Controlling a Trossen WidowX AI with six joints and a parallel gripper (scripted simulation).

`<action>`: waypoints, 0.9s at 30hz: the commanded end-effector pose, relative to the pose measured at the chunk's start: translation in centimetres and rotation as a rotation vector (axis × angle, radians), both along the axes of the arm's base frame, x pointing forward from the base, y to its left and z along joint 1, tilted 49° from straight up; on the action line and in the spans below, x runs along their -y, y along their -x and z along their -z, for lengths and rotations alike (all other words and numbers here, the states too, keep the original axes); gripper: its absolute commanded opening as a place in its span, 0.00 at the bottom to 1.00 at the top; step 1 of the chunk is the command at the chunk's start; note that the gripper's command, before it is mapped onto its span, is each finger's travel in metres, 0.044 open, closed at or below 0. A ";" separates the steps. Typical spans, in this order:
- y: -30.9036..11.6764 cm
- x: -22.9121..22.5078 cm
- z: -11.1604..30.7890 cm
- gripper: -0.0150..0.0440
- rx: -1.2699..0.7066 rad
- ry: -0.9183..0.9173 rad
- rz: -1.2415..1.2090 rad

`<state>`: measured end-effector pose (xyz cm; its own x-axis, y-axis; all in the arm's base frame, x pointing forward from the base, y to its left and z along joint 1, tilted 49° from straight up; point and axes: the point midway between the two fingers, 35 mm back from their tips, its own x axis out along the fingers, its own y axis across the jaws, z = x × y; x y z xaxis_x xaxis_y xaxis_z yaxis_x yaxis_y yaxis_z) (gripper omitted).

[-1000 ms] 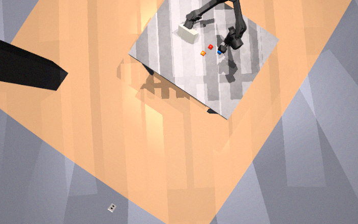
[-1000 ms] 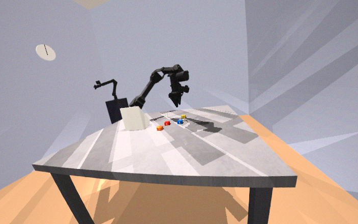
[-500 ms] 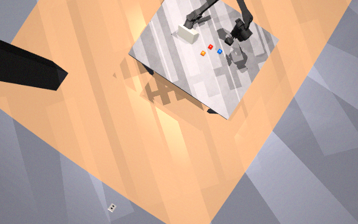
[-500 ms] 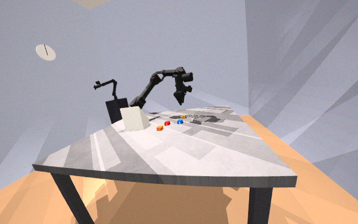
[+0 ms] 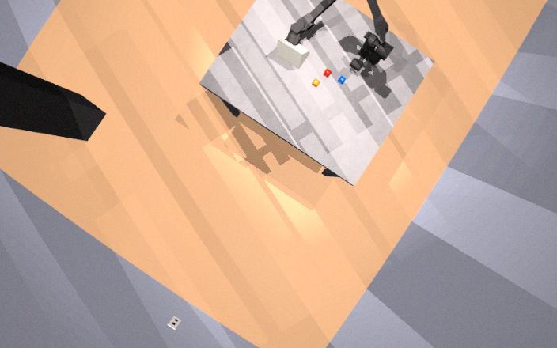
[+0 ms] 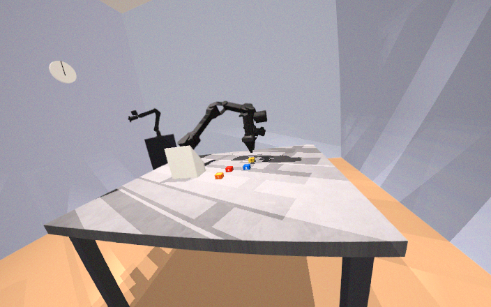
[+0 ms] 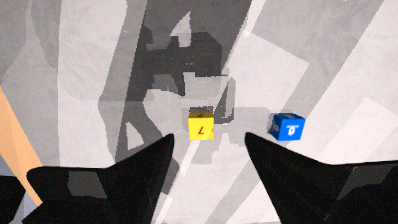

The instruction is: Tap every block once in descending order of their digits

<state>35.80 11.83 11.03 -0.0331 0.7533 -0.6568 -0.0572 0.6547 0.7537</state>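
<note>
Wrist view: yellow block point(image 6: 251, 160) point(image 7: 201, 126), digit resembling 7, at frame centre, beyond and between the pincer's point(image 5: 354, 68) point(image 6: 250, 151) point(image 7: 210, 136) tips; tips apart, nothing clamped. Blue block point(image 5: 341, 79) point(image 6: 246, 167) point(image 7: 288, 127) right of centre. Exterior: pincer above yellow block. Blocks cube-like, smooth; fingers matte black, tapered; tabletop point(image 5: 315, 125) point(image 6: 239, 206) point(image 7: 280, 25) mottled grey, stone-like.

Arm arched, forearm roughly level, wrist bent down. Gripper point(image 5: 354, 69) point(image 6: 251, 151) point(image 7: 209, 137) points toward 6 o'clock in exterior view; fingers parted, tips apart.
</note>
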 end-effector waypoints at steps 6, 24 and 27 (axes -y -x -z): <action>0.4 -1.7 0.9 0.29 -0.001 -0.010 0.001; 0.5 -2.8 1.9 0.29 0.000 -0.010 0.001; 0.5 -3.2 2.2 0.29 0.000 -0.010 0.001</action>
<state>35.43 14.64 9.23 -0.0295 0.7576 -0.6520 -0.0648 0.6495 0.7576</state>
